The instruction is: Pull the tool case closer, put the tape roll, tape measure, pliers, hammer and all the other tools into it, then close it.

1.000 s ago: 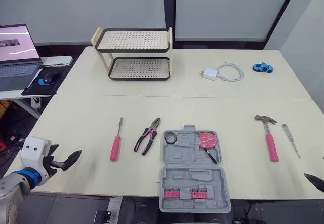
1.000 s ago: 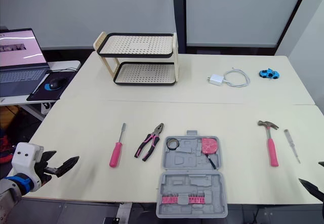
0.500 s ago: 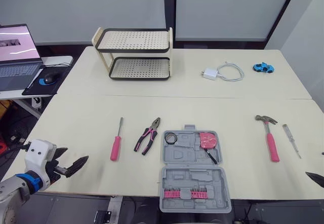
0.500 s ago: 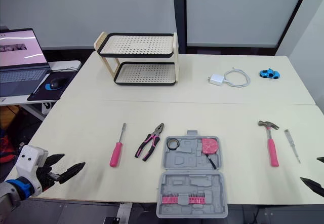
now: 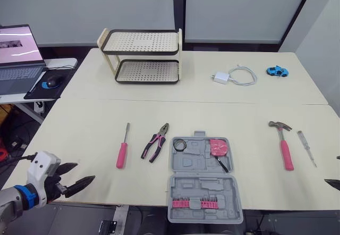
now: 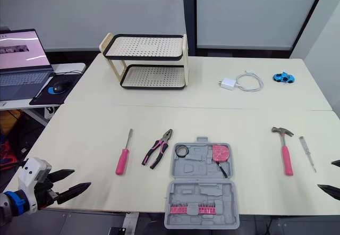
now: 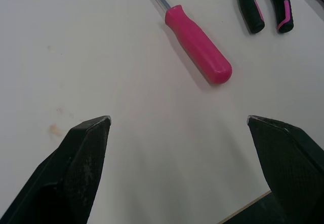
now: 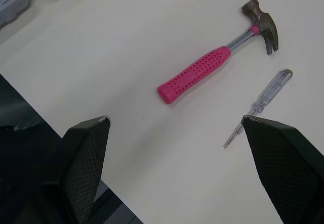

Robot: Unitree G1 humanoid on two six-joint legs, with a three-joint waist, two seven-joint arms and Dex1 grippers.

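Two grippers hang at the near edge of the table, both spread wide and both with nothing in them. The left gripper is at the near left corner, its black fingers pointing in over the tabletop, well apart from the pink screwdriver that lies farther in and to its right. The right gripper is at the near right edge, just on the near side of the hammer and the slim clear tester screwdriver lying right of it.

Between them, at the near middle of the table, the grey tool case lies fully open, one half flat toward the near edge and the other beyond it. In the far half, the black tape roll sits in the left corner and the pink tape measure in the right corner. A row of pink bits runs along the near half. The pliers, pink and black in the handles, lie on the table just left of the case, jaws pointing away, with the pink screwdriver farther left, its shaft pointing to the far side.

Farther back stand a two-tier rack, a white charger with its coiled cable, and a blue toy car. Off to the far left, a laptop and a mouse sit on a separate desk.
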